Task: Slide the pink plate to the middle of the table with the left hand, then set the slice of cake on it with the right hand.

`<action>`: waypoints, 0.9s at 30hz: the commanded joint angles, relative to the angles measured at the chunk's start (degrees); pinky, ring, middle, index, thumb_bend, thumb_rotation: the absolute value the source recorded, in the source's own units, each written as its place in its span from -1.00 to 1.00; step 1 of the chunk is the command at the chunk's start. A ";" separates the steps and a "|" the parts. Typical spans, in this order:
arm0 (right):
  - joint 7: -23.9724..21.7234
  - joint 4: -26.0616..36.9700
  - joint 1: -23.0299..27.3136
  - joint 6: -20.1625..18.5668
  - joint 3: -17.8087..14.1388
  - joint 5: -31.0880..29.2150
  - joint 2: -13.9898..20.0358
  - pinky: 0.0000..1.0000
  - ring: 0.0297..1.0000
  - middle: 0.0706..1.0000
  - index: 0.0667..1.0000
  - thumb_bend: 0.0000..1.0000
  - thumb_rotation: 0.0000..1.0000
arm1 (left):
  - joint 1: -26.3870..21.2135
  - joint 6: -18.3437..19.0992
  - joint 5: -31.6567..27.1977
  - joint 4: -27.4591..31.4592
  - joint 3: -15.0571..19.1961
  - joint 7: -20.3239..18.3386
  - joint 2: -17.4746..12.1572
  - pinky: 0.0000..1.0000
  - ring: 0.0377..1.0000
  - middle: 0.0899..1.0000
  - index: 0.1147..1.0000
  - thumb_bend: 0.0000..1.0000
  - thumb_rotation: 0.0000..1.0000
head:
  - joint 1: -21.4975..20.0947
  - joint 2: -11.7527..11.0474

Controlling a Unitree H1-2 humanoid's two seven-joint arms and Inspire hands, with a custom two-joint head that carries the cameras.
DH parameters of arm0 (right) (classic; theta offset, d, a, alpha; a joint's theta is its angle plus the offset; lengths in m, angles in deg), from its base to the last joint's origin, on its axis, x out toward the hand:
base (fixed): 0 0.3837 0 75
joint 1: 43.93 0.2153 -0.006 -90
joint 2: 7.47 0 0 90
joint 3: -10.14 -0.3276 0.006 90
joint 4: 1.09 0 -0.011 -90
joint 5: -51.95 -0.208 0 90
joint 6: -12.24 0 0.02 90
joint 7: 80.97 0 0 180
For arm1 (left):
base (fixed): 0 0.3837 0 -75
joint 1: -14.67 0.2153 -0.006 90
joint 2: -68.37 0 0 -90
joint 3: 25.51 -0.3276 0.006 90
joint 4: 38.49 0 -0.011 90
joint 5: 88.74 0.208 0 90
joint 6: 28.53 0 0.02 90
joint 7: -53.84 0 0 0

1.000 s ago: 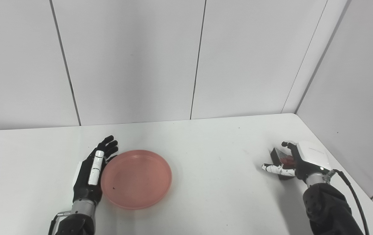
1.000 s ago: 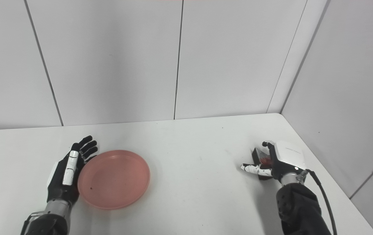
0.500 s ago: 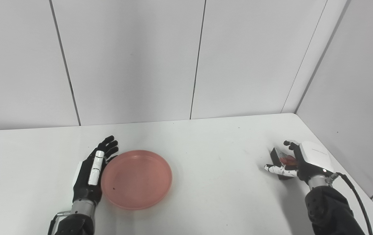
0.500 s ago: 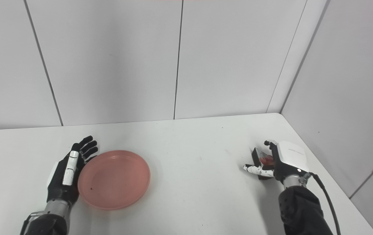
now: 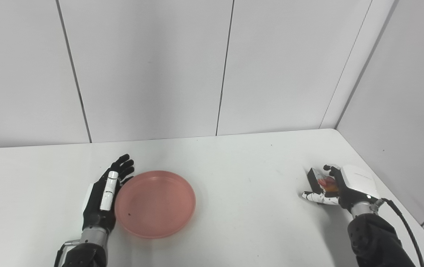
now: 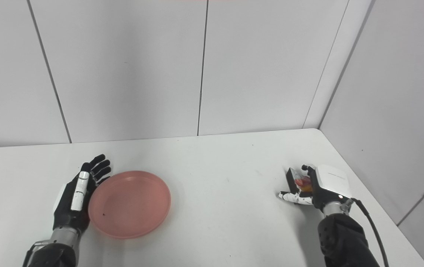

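White worktop [image 5: 234, 163] boxed by pale panelled walls [image 5: 152, 66]; left hand [image 5: 102, 196] lies open, fingers spread, against the pink plate [image 5: 155, 203] left of centre; right hand [image 5: 339, 185] cups the cake slice [image 5: 317, 180] near the right edge, grip unclear

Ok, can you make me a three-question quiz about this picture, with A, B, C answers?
1. Where is the plate?
A. Beside the left hand
B. Under the cake
C. At the table's right edge

2. What colour is the plate?
A. Blue
B. Pink
C. Green

3. What is the right hand doing?
A. Resting flat, away from everything
B. Pressing on the plate
C. Curled around the slice of cake

Answers:
1 A, its rim lies right next to the open left hand.
2 B, it shows pink on the white table.
3 C, fingers and thumb wrap the dark slice, which sits at table level.
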 commanded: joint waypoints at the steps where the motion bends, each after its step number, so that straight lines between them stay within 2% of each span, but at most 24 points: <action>1: 2.06 1.13 1.07 0.66 -0.64 -0.50 2.05 0.17 0.37 0.51 0.55 0.94 0.17 | 1.75 2.89 0.14 -1.66 -0.33 0.03 0.25 0.59 0.69 0.63 0.51 0.42 0.75 | 0.04 0.09; 10: 1.94 0.76 1.06 -0.20 0.51 -1.32 2.21 0.13 0.40 0.55 0.55 0.95 0.19 | 1.51 2.88 0.26 -2.28 -0.47 0.03 0.09 0.57 0.69 0.63 0.50 0.44 0.74 | 0.18 0.14; 13: 2.65 0.65 0.73 0.63 0.68 -1.77 2.19 0.14 0.40 0.55 0.53 0.95 0.18 | 1.65 3.23 0.40 -1.91 -0.62 0.02 0.01 0.56 0.69 0.63 0.50 0.45 0.74 | 0.29 0.30; 17: 3.44 0.46 0.39 1.48 0.64 -2.63 2.18 0.11 0.36 0.50 0.49 0.95 0.12 | 1.74 3.01 0.51 -2.01 -0.97 -0.19 -0.19 0.56 0.70 0.64 0.50 0.47 0.75 | 0.35 0.48; 19: 4.31 0.25 0.16 2.29 0.41 -3.39 2.05 0.03 0.27 0.45 0.47 0.93 0.04 | 1.75 3.09 0.48 -2.01 -1.16 -0.29 -0.27 0.58 0.71 0.64 0.50 0.47 0.75 | 0.39 0.52; 23: 5.52 -0.06 -0.09 2.68 0.51 -4.47 2.00 -0.13 0.05 0.22 0.35 0.85 -0.22 | 1.75 3.63 -0.16 -1.94 -1.08 -0.53 -0.23 0.60 0.72 0.65 0.50 0.49 0.73 | 0.40 0.68; 24: 5.08 0.03 -0.05 2.31 0.47 -4.93 1.97 -0.22 -0.06 0.10 0.32 0.82 -0.29 | 1.78 3.80 -0.13 -1.84 -1.11 -0.49 -0.24 0.60 0.72 0.64 0.50 0.49 0.73 | 0.33 0.75; 25: 4.76 0.13 -0.02 1.99 0.47 -5.30 1.95 -0.42 -0.33 -0.18 0.29 0.75 -0.42 | 1.81 3.90 -0.07 -1.77 -1.14 -0.46 -0.25 0.58 0.71 0.64 0.50 0.49 0.72 | 0.32 0.75; 26: 4.57 0.17 -0.01 2.18 0.52 -5.74 2.06 -0.44 -0.35 -0.20 0.29 0.74 -0.43 | 1.82 3.97 -0.11 -1.73 -1.14 -0.49 -0.24 0.58 0.71 0.64 0.50 0.49 0.72 | 0.32 0.82; 27: 4.51 0.19 -0.01 2.37 0.57 -6.05 2.15 -0.54 -0.47 -0.33 0.23 0.70 -0.57 | 1.83 4.02 -0.14 -1.71 -1.13 -0.51 -0.23 0.59 0.71 0.63 0.50 0.49 0.72 | 0.32 0.82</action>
